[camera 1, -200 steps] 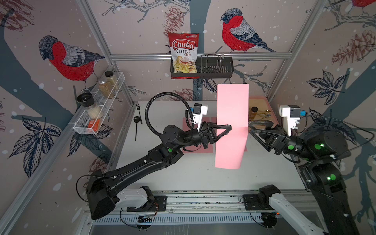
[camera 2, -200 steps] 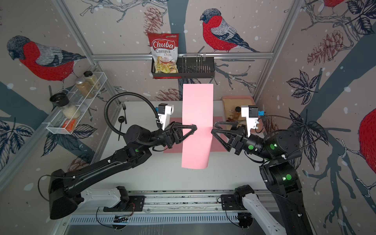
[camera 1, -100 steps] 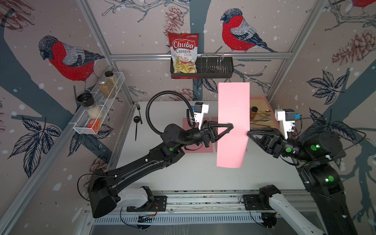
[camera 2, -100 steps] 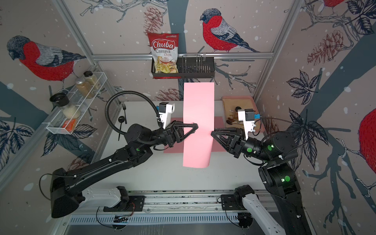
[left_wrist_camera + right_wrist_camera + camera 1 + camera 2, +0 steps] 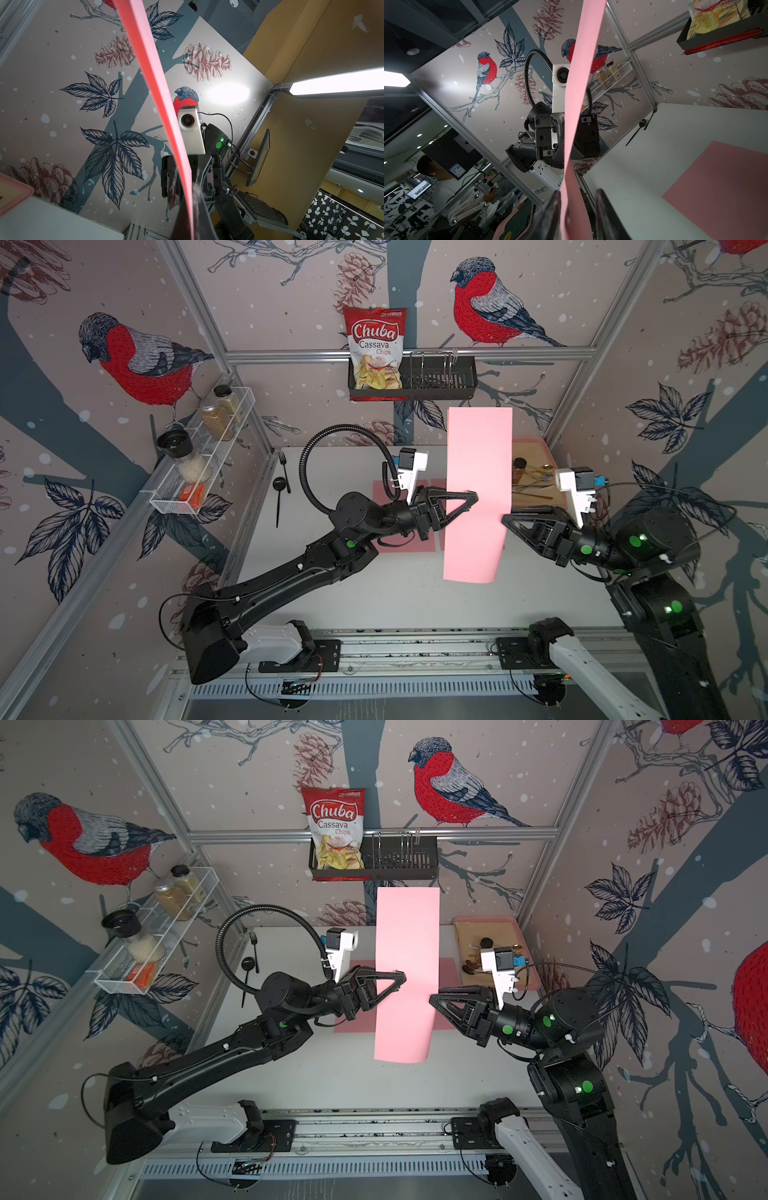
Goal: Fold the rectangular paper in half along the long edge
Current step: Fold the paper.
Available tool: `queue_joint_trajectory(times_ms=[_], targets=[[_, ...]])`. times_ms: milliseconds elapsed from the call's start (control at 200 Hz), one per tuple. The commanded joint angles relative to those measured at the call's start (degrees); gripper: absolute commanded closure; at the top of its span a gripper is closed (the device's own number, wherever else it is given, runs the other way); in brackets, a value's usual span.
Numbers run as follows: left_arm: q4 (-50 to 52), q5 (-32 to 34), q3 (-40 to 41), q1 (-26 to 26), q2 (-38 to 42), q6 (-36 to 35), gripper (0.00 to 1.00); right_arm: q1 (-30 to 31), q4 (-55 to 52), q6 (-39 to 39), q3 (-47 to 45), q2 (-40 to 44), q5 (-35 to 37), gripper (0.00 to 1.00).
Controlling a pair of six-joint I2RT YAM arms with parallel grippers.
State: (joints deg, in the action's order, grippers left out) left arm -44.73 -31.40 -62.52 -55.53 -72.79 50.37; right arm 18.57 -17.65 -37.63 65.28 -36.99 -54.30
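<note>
A long pink rectangular paper [image 5: 478, 472] [image 5: 407, 952] hangs upright above the table in both top views. My left gripper [image 5: 473, 494] [image 5: 401, 973] is shut on its left long edge; the left wrist view shows the paper [image 5: 158, 83] edge-on, running out from the closed jaws. My right gripper [image 5: 505, 517] [image 5: 432, 996] sits at the right long edge. In the right wrist view the paper [image 5: 581, 83] passes between the fingers [image 5: 553, 207], against one, with a gap to the other, so the jaws stand narrowly open.
Another pink sheet [image 5: 386, 497] [image 5: 720, 197] lies flat on the white table under the arms. A tray [image 5: 486, 921] with cutlery stands at the back right. A black fork and spoon [image 5: 282, 489] lie at the back left. Wall racks hold a chips bag [image 5: 376, 352] and spice jars [image 5: 199, 456].
My right gripper has moved down a little at the paper's right edge and its jaws have narrowed around it. The left gripper keeps holding the paper, nearly still.
</note>
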Motion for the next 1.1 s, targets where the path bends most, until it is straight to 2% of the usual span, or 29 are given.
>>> queue_joint_trajectory(times_ms=[0,145,255,310,375,405,500,560,610,635,725,810,870,916,1021,1091], targets=[[-2.4,0.5,-0.5,0.0,0.0,-0.8,1.00,0.2,-2.1,1.8,0.2,0.3,-1.2,0.97],[-1.6,0.7,-0.7,0.0,0.2,-1.3,1.00,0.5,-5.8,3.8,0.9,0.2,-0.5,0.90],[-0.6,1.0,-0.7,0.0,0.5,-2.0,1.00,0.8,-6.7,4.0,0.7,0.7,-0.5,1.00],[-0.2,1.2,-0.7,0.0,0.7,-2.3,1.00,0.9,-7.2,4.2,0.9,0.9,-0.2,1.00],[0.0,1.2,-0.8,0.0,0.8,-2.5,1.00,0.9,-7.7,4.2,0.9,1.0,-0.3,0.87],[0.1,1.2,-0.8,0.0,0.8,-2.5,1.00,0.9,-8.0,4.2,1.0,1.1,-0.3,0.86],[0.3,1.2,-0.9,0.0,0.8,-2.7,1.00,1.0,-8.4,4.4,0.9,1.4,-0.6,1.00],[0.4,1.2,-1.1,0.0,0.8,-2.9,1.00,1.1,-9.0,4.5,1.2,1.5,-0.7,1.00],[0.6,1.3,-1.1,0.0,0.8,-2.9,1.00,1.1,-9.6,4.7,1.5,1.5,-0.6,0.90],[0.6,1.2,-1.1,0.0,0.8,-3.0,1.00,1.1,-9.8,4.7,1.5,1.5,-0.7,0.89],[0.8,1.2,-1.2,0.0,0.9,-3.2,1.00,1.1,-10.1,4.8,1.5,1.9,-0.9,1.00],[0.9,1.3,-1.3,0.0,0.8,-3.3,1.00,1.1,-9.8,4.4,1.5,2.1,-1.6,1.00],[0.9,1.3,-1.4,0.0,0.8,-3.3,1.00,1.2,-10.1,4.3,1.5,2.1,-1.7,0.87],[0.8,1.3,-1.3,0.0,0.7,-3.3,1.00,1.2,-10.1,4.3,1.5,2.2,-1.8,0.86],[1.0,1.3,-1.4,0.0,0.7,-3.3,1.00,1.2,-10.1,4.0,1.1,2.6,-2.7,1.00],[1.1,1.4,-1.6,0.0,0.8,-3.4,1.00,1.2,-10.0,3.7,1.3,3.0,-2.9,0.99]])
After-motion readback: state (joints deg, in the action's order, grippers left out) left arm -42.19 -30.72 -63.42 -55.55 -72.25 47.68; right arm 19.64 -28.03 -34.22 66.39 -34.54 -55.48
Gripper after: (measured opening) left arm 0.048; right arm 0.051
